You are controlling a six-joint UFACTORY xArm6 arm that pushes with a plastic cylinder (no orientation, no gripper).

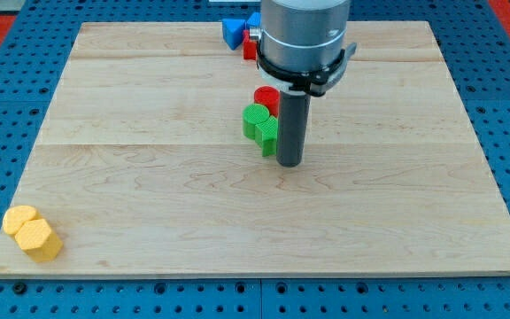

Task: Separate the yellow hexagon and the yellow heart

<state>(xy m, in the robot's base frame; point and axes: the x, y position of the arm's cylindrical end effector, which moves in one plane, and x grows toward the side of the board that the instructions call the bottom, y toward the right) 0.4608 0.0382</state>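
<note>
Camera view, the only one: my tip (289, 163) sits on the wooden board (149, 177) just below the middle, and there is no claw here to stand apart or together, only a straight dark rod under a grey housing (303, 35). Right at the tip's left side, touching or very nearly so, is a green block (267, 135), with a second green block (256, 120) pressed against it on the upper left; their shapes are hard to read. Just behind them peeks a red cylinder (266, 96), partly hidden by the rod.

Up at the view's top edge, a blue block (233, 32) and a red block (250, 48) crowd beside the housing, close to the board's far rim; a further bit of blue shows at the housing's edge, too hidden to name.

Now the task's pair: down in the view's bottom-left corner, well apart from my tip. The yellow hexagon (39, 238) lies nearer the bottom edge, and the yellow heart (19, 219) touches it on the upper left. Both sit tight against the corner, with the left and bottom rims just beside them.

Bare wood runs between the tip and that corner, and the whole right half of the board lies open to the view's right edge.
</note>
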